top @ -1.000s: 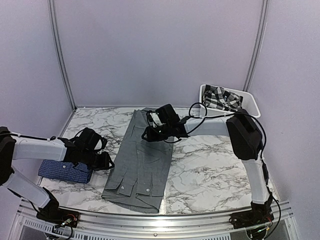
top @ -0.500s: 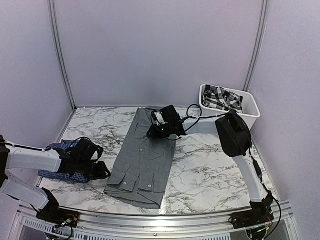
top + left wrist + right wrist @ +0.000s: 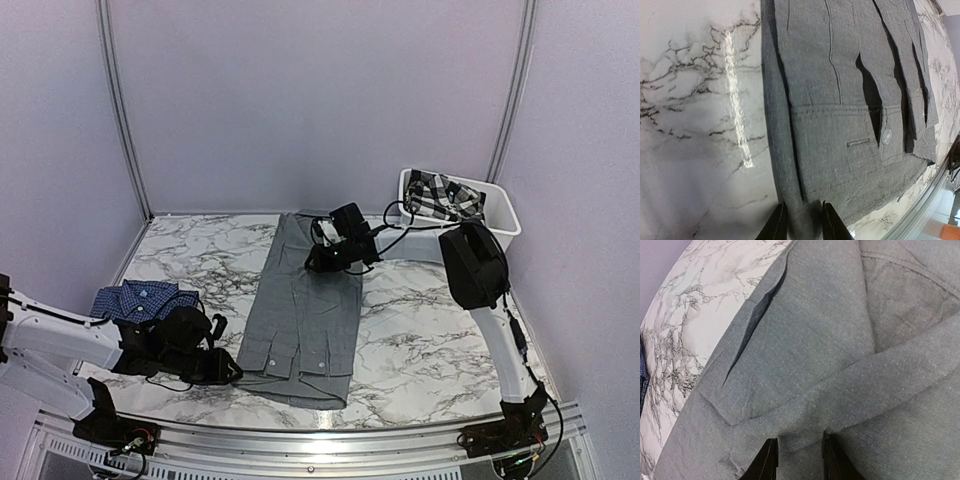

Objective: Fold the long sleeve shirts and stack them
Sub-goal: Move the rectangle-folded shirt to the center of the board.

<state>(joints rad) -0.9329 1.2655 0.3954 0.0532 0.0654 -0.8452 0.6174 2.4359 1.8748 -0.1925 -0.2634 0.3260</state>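
Folded shirt (image 3: 140,300) left of spread shirt (image 3: 305,310); bin (image 3: 506,212) behind, right.

We see soft, even overhead light in the top view, shadows faint. In the left wrist view a white glare streak crosses the desk (image 3: 690,165); dark shadows fill folds of the grey shirt (image 3: 835,145).

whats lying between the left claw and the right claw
The grey shirt spans that stretch: the left claw pinches its near corner, the right claw its far part. The top view shows it.
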